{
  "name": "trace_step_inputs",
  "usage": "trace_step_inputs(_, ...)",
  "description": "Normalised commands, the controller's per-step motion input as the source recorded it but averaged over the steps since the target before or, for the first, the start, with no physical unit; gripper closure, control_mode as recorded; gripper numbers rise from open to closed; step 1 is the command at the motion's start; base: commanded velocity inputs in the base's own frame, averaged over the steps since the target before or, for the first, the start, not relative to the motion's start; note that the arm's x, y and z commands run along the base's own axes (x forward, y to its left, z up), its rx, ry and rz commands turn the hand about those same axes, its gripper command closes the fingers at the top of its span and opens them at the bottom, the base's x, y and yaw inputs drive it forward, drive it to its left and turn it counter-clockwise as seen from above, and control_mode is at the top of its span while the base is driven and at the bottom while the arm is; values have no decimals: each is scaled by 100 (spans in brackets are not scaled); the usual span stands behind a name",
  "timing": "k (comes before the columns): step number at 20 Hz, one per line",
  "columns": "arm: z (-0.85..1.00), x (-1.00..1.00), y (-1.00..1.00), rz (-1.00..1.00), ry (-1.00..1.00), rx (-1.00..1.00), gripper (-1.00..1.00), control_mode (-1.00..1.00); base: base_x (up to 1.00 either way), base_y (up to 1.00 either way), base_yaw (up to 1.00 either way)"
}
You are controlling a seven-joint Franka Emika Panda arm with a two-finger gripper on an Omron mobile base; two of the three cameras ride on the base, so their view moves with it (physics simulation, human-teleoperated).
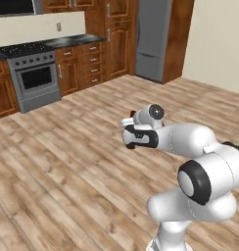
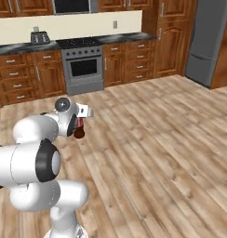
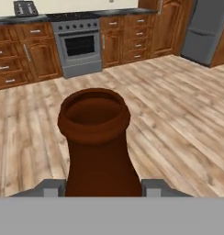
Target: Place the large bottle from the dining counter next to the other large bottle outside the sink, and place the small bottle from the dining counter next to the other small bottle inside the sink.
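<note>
The gripper [image 3: 103,188] pinches the large bottle [image 3: 98,142], one finger on each side of its brown body; the open mouth of the neck points toward twelve o'clock in the hand view. In the right base view the bottle's lower part [image 2: 79,130] shows just beside the white wrist, at four o'clock from it. The arm holds it above the wooden floor [image 1: 67,147]. An oven [image 3: 81,46] stands among wooden cabinets [image 2: 17,76], a grey refrigerator [image 1: 153,39] at two o'clock.

Large bottle [image 3: 95,137] lower body cut off at bottom of hand view; mostly hidden behind wrist in base views. Fingertips barely visible.
</note>
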Motion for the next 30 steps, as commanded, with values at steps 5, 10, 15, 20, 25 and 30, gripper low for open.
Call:
trace_step_inputs(5,0,0,0,0,0,0,100,100,99,0,34)
trace_step_inputs(10,0,0,0,0,0,0,100,100,100,0,27)
trace_step_inputs(15,0,0,0,0,0,0,100,100,100,0,29)
trace_step_inputs(20,0,0,0,0,0,0,100,100,98,0,35)
trace_step_inputs(25,0,0,0,0,0,0,100,100,72,-14,50)
trace_step_inputs(30,0,0,0,0,0,0,100,100,71,-29,58)
